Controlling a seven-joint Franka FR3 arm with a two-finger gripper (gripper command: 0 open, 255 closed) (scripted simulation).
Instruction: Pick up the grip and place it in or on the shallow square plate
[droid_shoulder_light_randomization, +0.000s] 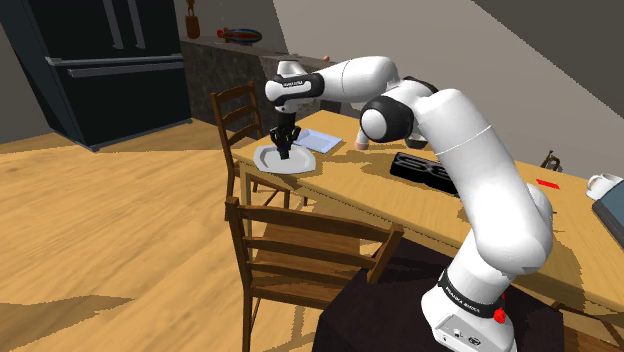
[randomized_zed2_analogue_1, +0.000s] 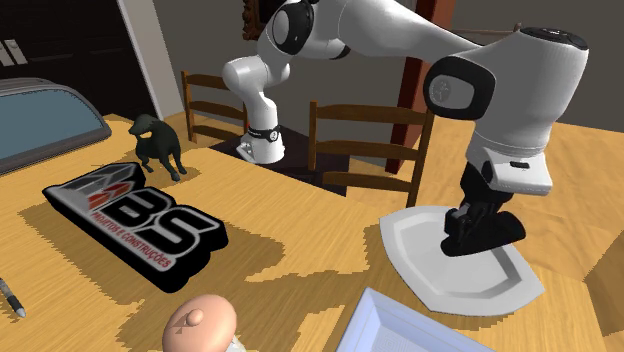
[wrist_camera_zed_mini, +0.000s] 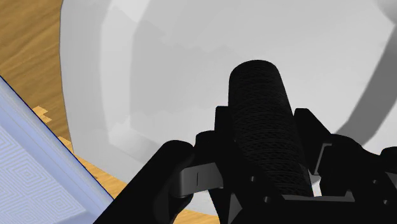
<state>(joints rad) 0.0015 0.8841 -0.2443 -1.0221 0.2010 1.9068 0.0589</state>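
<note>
clamping the black grip (wrist_camera_zed_mini: 257, 95) tight, the pincer (wrist_camera_zed_mini: 262, 130) hung close over the white plate (wrist_camera_zed_mini: 159, 76) near a corner of the table (randomized_zed2_analogue_1: 280, 210); the grip's long axis pointed down into the plate.

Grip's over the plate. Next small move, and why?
Probably open the pincer: it clasps the black grip low over the middle of the white plate, seemingly at its surface, so releasing should leave it there.
</note>
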